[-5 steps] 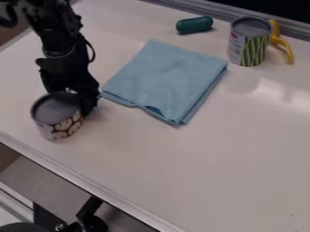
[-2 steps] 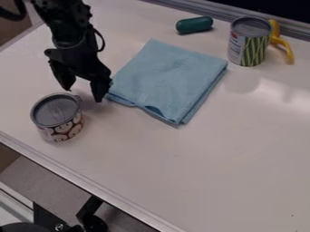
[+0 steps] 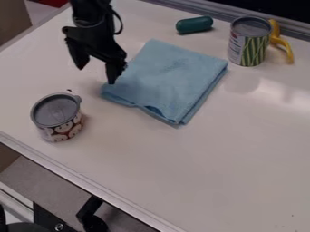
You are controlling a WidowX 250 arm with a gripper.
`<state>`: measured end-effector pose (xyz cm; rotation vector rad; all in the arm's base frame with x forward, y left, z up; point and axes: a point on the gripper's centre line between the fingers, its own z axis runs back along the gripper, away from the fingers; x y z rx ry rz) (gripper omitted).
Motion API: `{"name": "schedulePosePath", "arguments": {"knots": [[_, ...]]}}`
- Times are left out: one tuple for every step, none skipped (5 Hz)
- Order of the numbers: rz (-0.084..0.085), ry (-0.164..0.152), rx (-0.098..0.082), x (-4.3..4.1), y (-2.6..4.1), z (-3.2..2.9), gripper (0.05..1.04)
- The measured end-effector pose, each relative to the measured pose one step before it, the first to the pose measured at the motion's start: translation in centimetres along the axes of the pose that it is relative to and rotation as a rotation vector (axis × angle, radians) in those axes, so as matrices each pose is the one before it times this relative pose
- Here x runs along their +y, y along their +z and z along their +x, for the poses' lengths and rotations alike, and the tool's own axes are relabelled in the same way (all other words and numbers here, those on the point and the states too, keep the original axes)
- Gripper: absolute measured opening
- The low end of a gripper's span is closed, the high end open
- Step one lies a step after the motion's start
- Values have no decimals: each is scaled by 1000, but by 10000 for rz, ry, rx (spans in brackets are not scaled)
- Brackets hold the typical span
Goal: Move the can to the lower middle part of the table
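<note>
A short can (image 3: 57, 118) stands near the lower-left edge of the tabletop (image 3: 200, 172) as a black gripper (image 3: 95, 76), parted and empty, hangs by a folded blue cloth (image 3: 172, 81); a taller can (image 3: 248, 44), yellow object (image 3: 286, 44) and green object (image 3: 194, 25) sit near the far edge

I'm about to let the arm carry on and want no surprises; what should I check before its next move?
1. Black two-finger gripper open and empty: ok.
2. Short grey-topped can with brown-and-white label upright: ok.
3. That can at the lower middle of the white table: not ok, it stands towards the left.
4. Folded light-blue cloth apart from that can: ok.
5. Gripper's tip clear of the cloth: ok, they only overlap in view.
</note>
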<state>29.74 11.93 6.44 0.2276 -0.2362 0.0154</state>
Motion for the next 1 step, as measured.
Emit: {"name": "schedulePosePath", "arguments": {"knots": [[-149,-589,-59,-1370,1274,1664,1000]]}}
